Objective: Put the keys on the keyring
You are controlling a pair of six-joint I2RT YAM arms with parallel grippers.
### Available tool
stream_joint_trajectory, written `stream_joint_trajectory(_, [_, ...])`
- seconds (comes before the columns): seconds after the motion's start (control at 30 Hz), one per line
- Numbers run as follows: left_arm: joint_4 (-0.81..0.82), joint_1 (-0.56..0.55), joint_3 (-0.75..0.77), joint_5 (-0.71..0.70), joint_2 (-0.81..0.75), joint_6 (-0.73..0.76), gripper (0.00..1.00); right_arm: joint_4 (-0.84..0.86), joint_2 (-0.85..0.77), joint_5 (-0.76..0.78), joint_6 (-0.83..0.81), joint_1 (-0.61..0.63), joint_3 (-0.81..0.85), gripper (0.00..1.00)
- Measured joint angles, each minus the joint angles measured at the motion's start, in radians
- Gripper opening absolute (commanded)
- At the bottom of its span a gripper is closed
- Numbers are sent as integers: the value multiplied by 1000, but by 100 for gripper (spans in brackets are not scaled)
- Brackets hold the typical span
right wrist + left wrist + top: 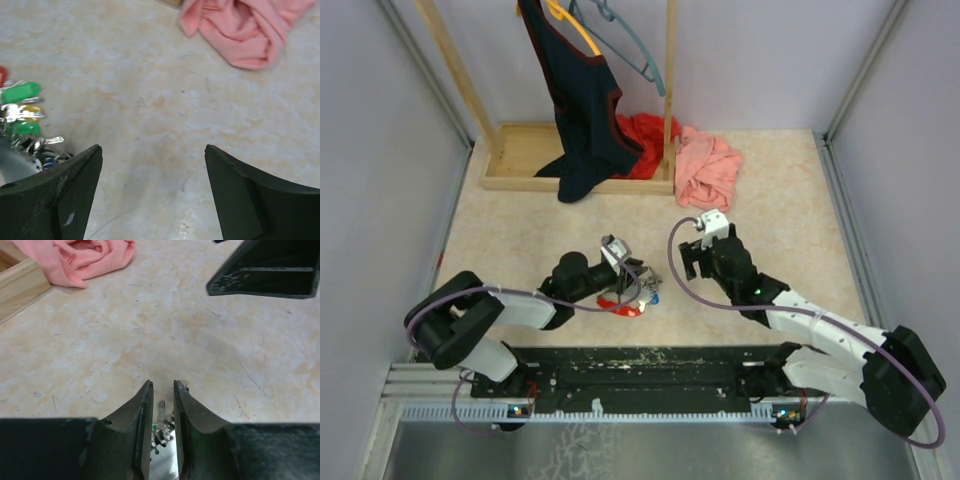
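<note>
Firstly, look to the left rear of the beige marbled tabletop. You see a pale wooden rack standing there, with a dark navy garment hanging from it down to its base.

Toward the centre, the left gripper is held well above the tabletop. Its black fingers stand only narrowly apart, leaving a thin slit. Through that slit you see small bits of metal and green from the key bunch below. The fingers do not touch any of it.

The small metal keys with coloured plastic heads lie bunched on the tabletop at centre, below the left fingertips. Green and yellow heads show in the right wrist view. The thin red keyring loop lies on the near-left side of the bunch, touching it.

To the right, the right gripper is near the keys but apart from them. Its jaws are spread wide with nothing between them, over bare tabletop.

Behind it lies a crumpled pink cloth.
</note>
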Motion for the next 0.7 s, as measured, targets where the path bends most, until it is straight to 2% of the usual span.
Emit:
stream_joint_trajectory(0.13, [26,27,4,-92,8,-76,49,16,-78,150,38,-3,-68,85])
stream_joint_trajectory(0.17, [28,39,-4,-114,0,-99,56,19,-103,184,50,-3,-87,85])
stream_joint_trajectory(0.2, [27,57,-20,-136,-16,-126,68,23,-127,210,60,-3,-103,85])
stream_joint_trajectory(0.23, [22,79,-41,-160,-43,-151,86,29,-153,240,68,-3,-122,85])
stream_joint_trajectory(0.27, [14,92,-57,-178,-69,-167,99,33,-180,264,77,-3,-140,86])
stream_joint_trajectory(0.4, [-90,151,-141,-293,-298,-232,100,43,-285,359,108,-3,-205,87])
stream_joint_trajectory(0.7, [-367,161,-254,-591,-845,-250,100,76,-433,502,138,-3,-303,88])
